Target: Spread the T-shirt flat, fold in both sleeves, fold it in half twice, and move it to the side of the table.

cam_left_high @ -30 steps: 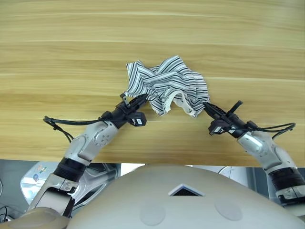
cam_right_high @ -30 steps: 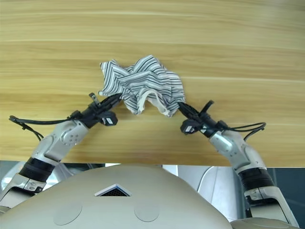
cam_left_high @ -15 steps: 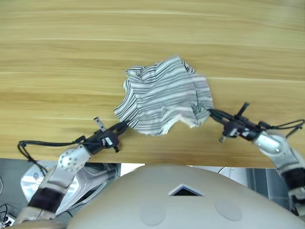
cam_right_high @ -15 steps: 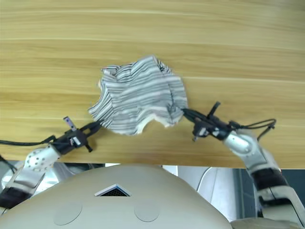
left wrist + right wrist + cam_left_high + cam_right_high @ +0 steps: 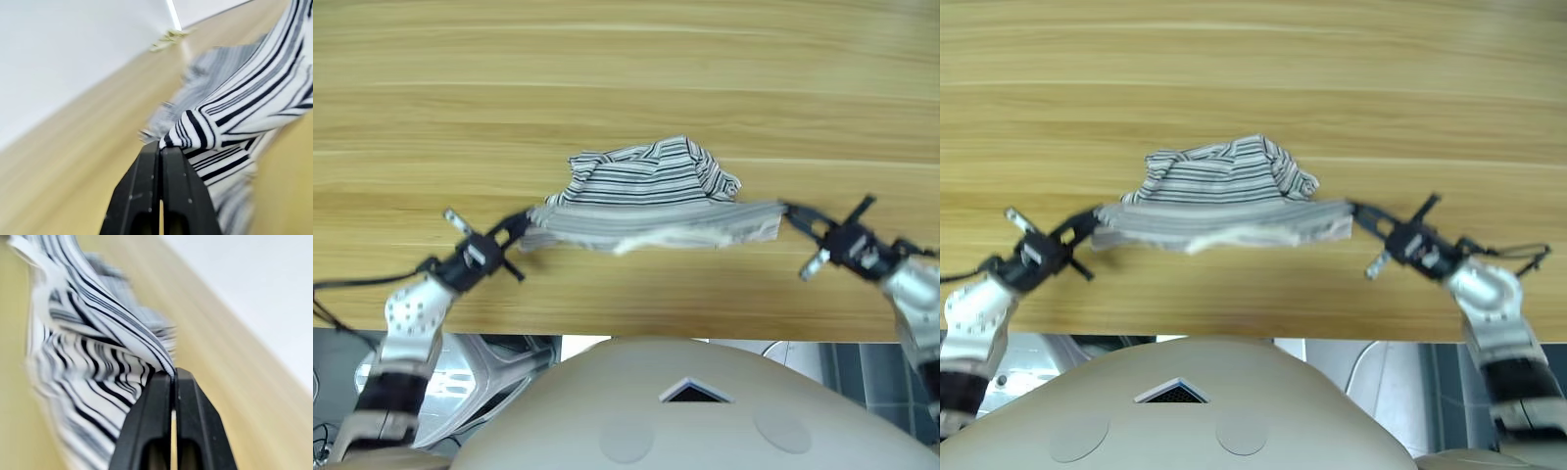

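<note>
T-shirt striped black-white, bunched, near edge stretched taut.

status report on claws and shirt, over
Left claw shut on T-shirt edge, right claw likewise. T-shirt stretched taut between them, far part bunched on table.

Striped black-and-white T-shirt: soft matt cloth. Light wood-grain surface: smooth, faint sheen. Black fingers: matt plastic.
</note>
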Available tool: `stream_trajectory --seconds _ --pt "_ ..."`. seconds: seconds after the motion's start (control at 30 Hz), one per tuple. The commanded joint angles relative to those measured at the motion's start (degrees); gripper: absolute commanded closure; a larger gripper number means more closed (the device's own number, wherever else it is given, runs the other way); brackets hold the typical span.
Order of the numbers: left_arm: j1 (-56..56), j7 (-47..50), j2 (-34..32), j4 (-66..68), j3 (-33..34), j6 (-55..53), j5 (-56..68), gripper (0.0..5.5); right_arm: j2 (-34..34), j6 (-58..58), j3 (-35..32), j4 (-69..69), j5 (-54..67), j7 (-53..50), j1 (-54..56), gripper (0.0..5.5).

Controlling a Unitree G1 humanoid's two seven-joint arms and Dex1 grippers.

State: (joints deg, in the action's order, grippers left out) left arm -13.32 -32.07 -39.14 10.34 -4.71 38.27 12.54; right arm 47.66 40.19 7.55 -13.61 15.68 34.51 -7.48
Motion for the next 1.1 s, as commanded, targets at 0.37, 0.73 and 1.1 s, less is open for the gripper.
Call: stream_trajectory --seconds 0.37,0.73,1.1 --pt "58.7 5.5 16.3 25.0 4.1 5.4 6.9 5.5 -12.1 5.2 -2.9 -31.2 -21.8 -43.4 64.8 5.5" --pt "-12.7 -5.8 0.5 2.7 -6.9 9.1 -8.5 5.5 13.8 12.8 14.7 8.1 -2.4 -8.9 -10.9 5.5" --pt "-23.6 -2.2 0.7 -2.0 -0.4 6.3 -7.3 5.5 12.1 4.3 8.2 13.6 -10.7 -3.6 -20.0 5.5"
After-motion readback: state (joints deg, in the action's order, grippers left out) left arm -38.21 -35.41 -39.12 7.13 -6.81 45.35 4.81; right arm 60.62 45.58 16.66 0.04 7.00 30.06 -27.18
